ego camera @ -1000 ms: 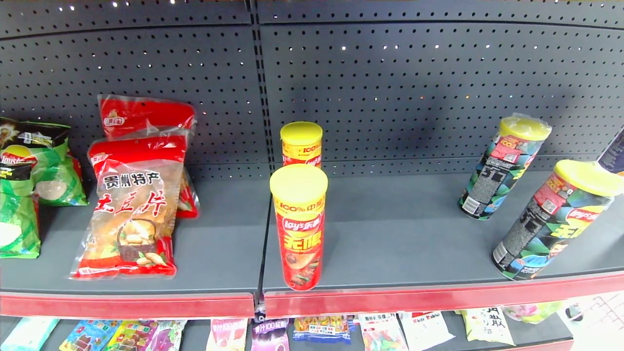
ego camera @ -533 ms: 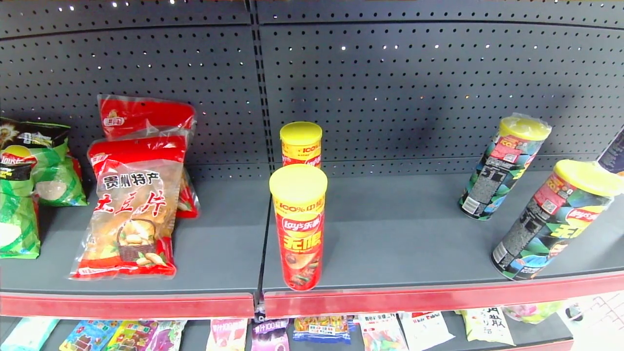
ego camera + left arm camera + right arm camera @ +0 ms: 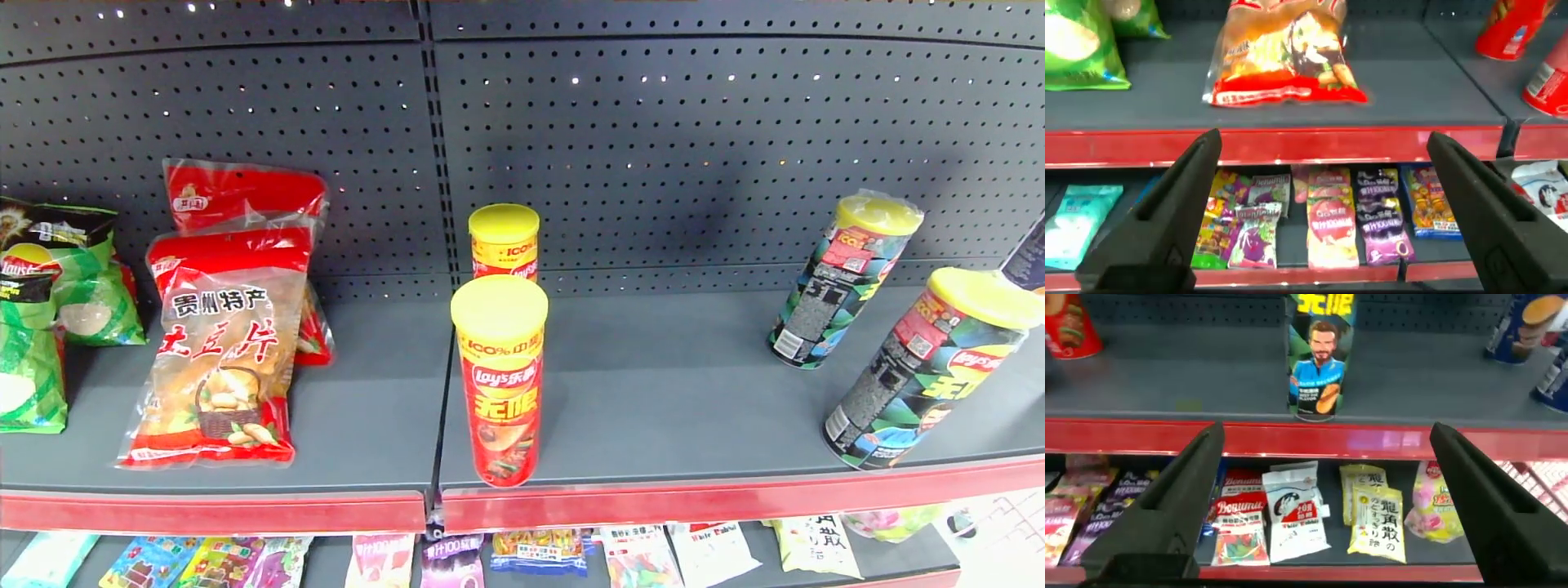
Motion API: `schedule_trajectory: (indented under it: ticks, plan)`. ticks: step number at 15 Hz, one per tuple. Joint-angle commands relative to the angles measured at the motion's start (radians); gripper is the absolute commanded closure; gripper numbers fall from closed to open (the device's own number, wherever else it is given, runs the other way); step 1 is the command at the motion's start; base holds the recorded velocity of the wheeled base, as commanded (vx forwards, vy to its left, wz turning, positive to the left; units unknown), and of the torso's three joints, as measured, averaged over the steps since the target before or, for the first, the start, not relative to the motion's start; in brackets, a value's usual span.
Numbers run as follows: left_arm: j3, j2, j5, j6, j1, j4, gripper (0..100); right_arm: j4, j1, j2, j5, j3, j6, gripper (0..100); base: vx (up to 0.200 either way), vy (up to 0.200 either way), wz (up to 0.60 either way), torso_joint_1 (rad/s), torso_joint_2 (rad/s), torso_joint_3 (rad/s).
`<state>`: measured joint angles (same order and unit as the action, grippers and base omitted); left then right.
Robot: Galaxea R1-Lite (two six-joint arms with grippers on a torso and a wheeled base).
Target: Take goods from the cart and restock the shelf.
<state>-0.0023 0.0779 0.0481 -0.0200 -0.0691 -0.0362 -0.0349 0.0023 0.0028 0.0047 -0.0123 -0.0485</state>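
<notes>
As each faces shelf lip (image 3: 1127,149) — left hand (image 3: 1324,143), right hand (image 3: 1327,433) spread, seemingly level.

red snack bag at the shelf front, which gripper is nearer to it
Left. The left gripper sits just below and in front of the red snack bag, jaws open. The right gripper is farther along the shelf, facing the blue-green can.

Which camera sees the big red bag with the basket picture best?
The head view: the red plastic snack bag with the basket picture shows whole there, on the grey shelf. The left wrist view catches just its lower part.
</notes>
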Motion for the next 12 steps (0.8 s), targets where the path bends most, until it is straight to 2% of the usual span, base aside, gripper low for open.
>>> schedule_trajectory:
  ticks: [1, 3, 8, 9, 12]
  plan:
    - [0.002, 0.005, -0.010, 0.002, 0.000, 0.029, 0, 0.035, -0.001, -0.003, 0.008, 0.011, 0.012, 0, 0.000, 0.000, 0.00, 0.000, 0.00, 0.000]
    - [0.002, 0.005, -0.037, 0.032, 0.000, 0.036, 0, 0.035, 0.001, -0.003, 0.009, 0.011, 0.024, 0, 0.000, 0.000, 0.00, 0.000, 0.00, 0.000]
    - [0.002, 0.005, -0.039, 0.029, 0.000, 0.036, 0, 0.036, 0.001, -0.003, 0.006, 0.011, 0.038, 0, 0.000, 0.000, 0.00, 0.000, 0.00, 0.000]
    - [0.002, 0.005, -0.039, 0.029, 0.000, 0.036, 0, 0.036, 0.001, -0.003, 0.006, 0.012, 0.038, 0, -0.200, 0.000, 0.00, 0.002, 0.00, 0.002]
    - [0.002, 0.005, -0.039, 0.029, 0.000, 0.036, 0, 0.035, 0.001, -0.003, 0.006, 0.011, 0.036, 0, 0.000, 0.000, 0.00, 0.000, 0.00, 0.000]
